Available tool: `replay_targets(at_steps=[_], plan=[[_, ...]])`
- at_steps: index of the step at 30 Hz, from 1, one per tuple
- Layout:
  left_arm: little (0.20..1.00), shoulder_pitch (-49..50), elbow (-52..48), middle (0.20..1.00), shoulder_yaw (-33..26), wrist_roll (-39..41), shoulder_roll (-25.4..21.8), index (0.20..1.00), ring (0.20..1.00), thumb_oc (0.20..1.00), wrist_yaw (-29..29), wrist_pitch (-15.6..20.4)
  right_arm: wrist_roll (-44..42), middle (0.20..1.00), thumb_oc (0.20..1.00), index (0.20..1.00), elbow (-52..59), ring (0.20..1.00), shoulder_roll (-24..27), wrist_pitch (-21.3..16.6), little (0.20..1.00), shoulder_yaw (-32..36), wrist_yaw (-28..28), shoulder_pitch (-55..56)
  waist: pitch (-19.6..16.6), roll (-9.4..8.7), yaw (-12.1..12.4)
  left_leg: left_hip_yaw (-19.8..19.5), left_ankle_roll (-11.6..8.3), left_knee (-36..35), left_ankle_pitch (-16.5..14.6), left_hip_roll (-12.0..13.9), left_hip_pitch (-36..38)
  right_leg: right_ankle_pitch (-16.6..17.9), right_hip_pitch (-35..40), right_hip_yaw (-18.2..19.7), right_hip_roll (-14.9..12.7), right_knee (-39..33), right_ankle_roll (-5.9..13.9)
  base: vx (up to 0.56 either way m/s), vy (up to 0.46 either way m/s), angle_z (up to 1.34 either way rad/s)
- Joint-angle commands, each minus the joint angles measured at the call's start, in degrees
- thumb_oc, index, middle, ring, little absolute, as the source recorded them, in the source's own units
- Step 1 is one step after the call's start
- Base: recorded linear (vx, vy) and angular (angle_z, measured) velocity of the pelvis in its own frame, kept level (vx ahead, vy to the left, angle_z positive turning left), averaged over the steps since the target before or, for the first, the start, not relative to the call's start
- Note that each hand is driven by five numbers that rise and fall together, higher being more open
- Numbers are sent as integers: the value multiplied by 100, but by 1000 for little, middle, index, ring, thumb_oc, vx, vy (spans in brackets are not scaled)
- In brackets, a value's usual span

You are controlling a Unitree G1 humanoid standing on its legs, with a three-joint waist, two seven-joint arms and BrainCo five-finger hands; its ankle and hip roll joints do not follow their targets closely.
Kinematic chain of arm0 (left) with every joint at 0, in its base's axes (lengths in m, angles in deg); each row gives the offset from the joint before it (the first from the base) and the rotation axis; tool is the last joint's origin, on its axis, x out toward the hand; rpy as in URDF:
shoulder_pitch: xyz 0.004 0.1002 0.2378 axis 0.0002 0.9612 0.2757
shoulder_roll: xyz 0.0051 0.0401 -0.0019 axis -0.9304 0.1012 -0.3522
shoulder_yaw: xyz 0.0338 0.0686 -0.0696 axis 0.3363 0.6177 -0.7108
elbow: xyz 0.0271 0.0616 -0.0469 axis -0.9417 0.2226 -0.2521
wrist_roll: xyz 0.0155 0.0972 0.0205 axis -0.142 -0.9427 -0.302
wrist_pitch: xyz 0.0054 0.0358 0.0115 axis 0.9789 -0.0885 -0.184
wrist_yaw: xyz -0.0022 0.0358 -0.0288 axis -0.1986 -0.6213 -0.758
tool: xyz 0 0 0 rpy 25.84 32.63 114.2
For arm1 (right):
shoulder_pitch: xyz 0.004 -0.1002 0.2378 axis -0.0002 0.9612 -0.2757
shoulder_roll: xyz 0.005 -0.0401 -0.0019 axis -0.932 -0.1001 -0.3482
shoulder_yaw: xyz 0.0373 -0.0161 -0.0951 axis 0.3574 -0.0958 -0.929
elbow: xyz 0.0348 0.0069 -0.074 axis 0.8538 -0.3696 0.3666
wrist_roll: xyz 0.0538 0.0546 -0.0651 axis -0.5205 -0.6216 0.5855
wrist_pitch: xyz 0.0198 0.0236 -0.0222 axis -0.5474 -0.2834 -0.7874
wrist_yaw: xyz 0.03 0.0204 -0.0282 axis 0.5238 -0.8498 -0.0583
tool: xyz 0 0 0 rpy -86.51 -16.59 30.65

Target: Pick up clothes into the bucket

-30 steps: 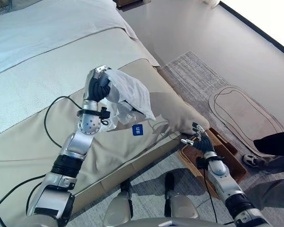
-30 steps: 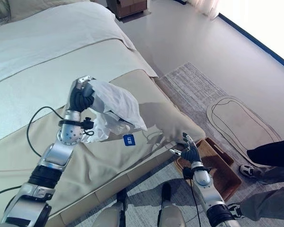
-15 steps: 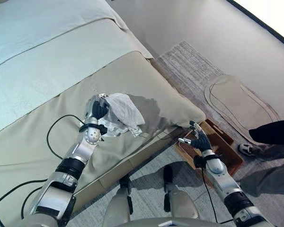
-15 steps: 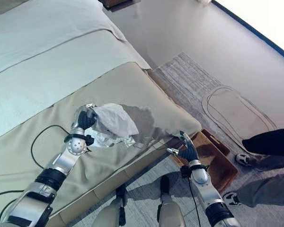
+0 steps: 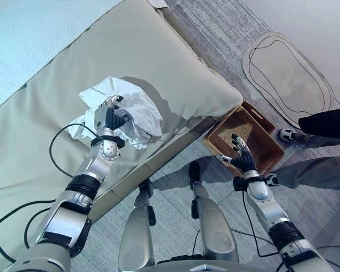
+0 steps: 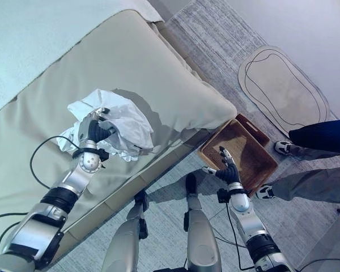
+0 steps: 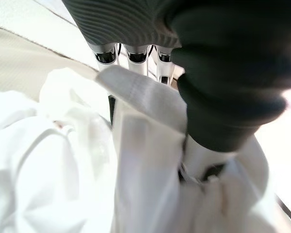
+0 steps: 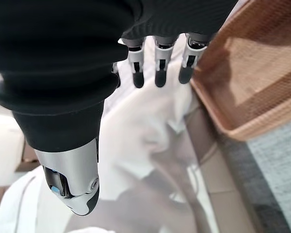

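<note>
The left hand (image 5: 109, 117) has its fingers curled into a crumpled white garment (image 5: 130, 110) lying on the bed (image 5: 158, 51). The right hand (image 5: 241, 158) hangs with fingers spread (holding nothing) above the wicker basket (image 5: 255, 127) on the floor beside the bed.

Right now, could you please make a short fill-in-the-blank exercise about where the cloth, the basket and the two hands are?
1. The left hand is opening on the white ____.
2. The white clothes are bunched on the beige ____.
3. The brown woven basket stands on the ____ beside the bed.
4. The right hand holds ____.

Missing words: clothes; bed; floor; nothing
</note>
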Motion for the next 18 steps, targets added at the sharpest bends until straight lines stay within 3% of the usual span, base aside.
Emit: replay_targets(at_steps=[1, 2, 18], plan=[[426, -268, 175, 426, -194, -298, -319, 426, 426, 426, -240, 138, 87, 1000, 1000, 1000, 397, 1000, 26, -402, 1000, 114, 41, 85, -407, -330, 51, 40, 68, 1057, -601, -34, -402, -118, -109, -25, -413, 496, 354, 17, 35, -2], [200, -239, 88, 200, -208, -287, -345, 200, 200, 200, -231, 174, 75, 1000, 1000, 1000, 414, 1000, 28, -411, 1000, 128, 37, 77, -414, -327, 59, 39, 73, 1061, -610, -42, -402, -115, -109, -21, -417, 490, 353, 0, 0, 0], [200, -55, -5, 200, -280, -330, -370, 200, 200, 200, -229, 211, 23, 1000, 1000, 1000, 318, 1000, -8, -448, 1000, 113, -2, 50, -460, -345, 77, -30, 128, 1035, -657, -96, -353, -116, -70, 21, -394, 425, 335, 2, 1, -1]])
